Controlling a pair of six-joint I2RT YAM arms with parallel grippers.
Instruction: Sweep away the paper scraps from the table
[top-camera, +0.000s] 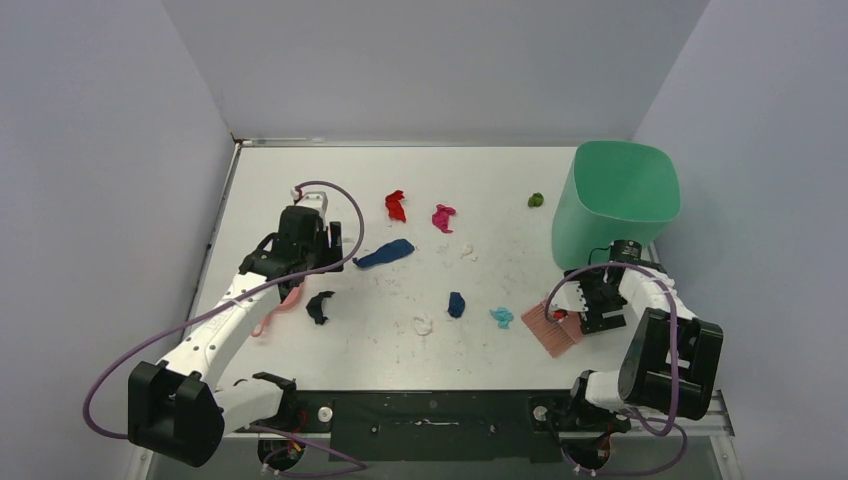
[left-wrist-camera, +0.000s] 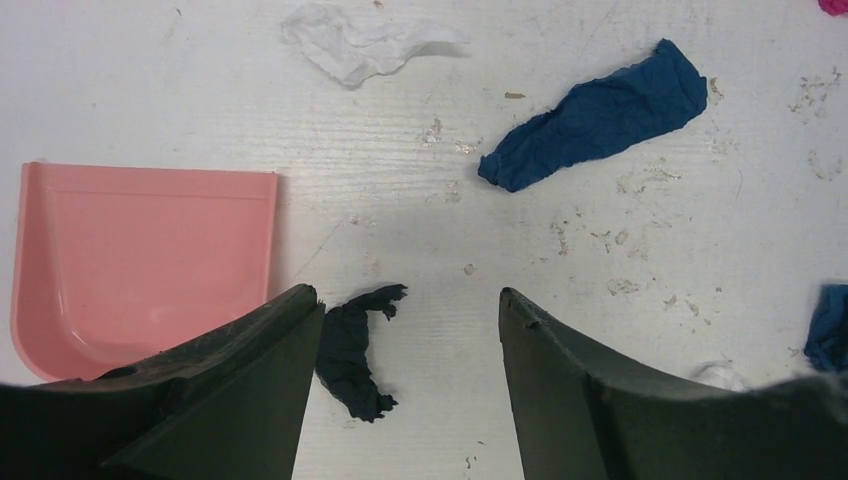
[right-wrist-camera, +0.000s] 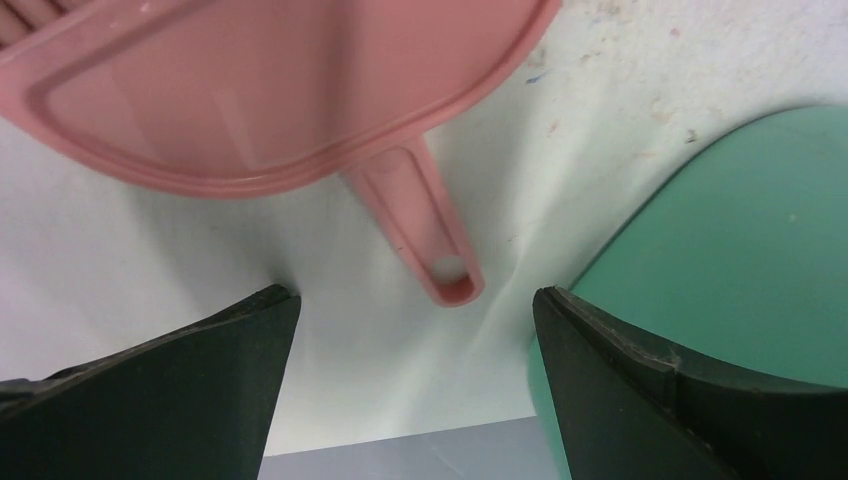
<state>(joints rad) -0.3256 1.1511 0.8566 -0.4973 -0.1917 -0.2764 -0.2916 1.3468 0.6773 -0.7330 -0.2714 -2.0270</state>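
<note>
White table (top-camera: 500, 170) lay strewn with paper scraps (top-camera: 385, 253); sweeping seemed not yet begun; left gripper (left-wrist-camera: 408, 300) hung partly open, empty, beside the pink dustpan (left-wrist-camera: 140, 260); right gripper (right-wrist-camera: 415, 300), wide open and empty, hovered over the pink brush (right-wrist-camera: 300, 80) near the green bin (top-camera: 615, 200).

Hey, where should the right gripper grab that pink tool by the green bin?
Take the pink tool by its narrow handle, not the wide flat body. It lies flat on the table with the handle pointing into the open right gripper, so come down from above, a finger on each side.
</note>
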